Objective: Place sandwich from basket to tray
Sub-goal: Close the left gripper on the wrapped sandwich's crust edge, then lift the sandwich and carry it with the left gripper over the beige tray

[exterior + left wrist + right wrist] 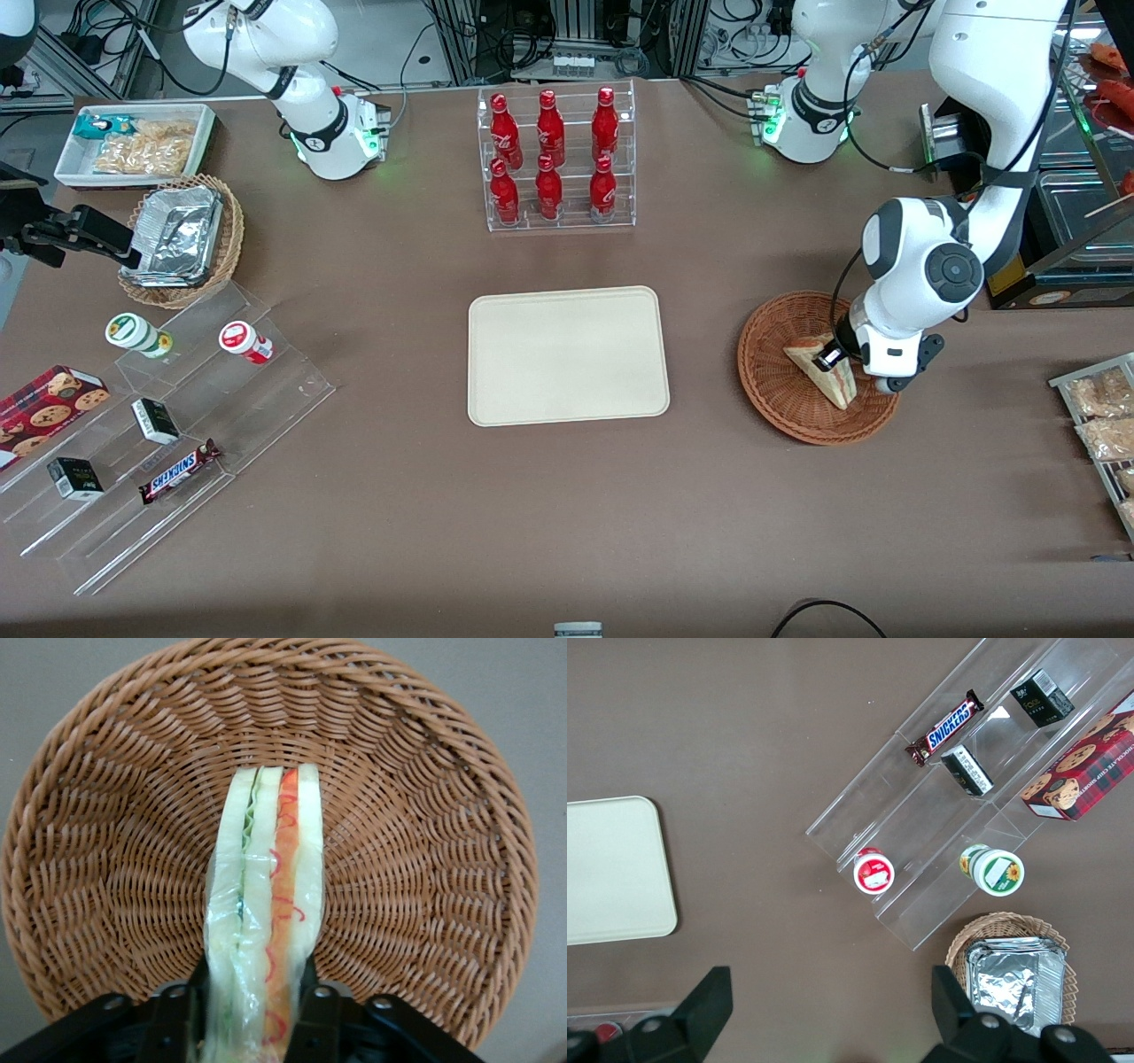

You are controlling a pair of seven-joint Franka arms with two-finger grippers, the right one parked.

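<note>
Sandwich point(828, 372) in basket point(780, 390), gripper point(252, 1014) around it, beside tray point(567, 354).

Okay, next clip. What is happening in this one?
The left arm's end effector is down in the reddish-brown wicker basket, its fingers closed on either side of the wrapped sandwich. The sandwich is still over the basket. The cream tray, beside the basket toward the parked arm's end, has nothing on it yet.

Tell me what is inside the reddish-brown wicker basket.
Only the sandwich shows inside the basket, standing on edge, with the tool shut on it. The weave under the sandwich is covered.
</note>
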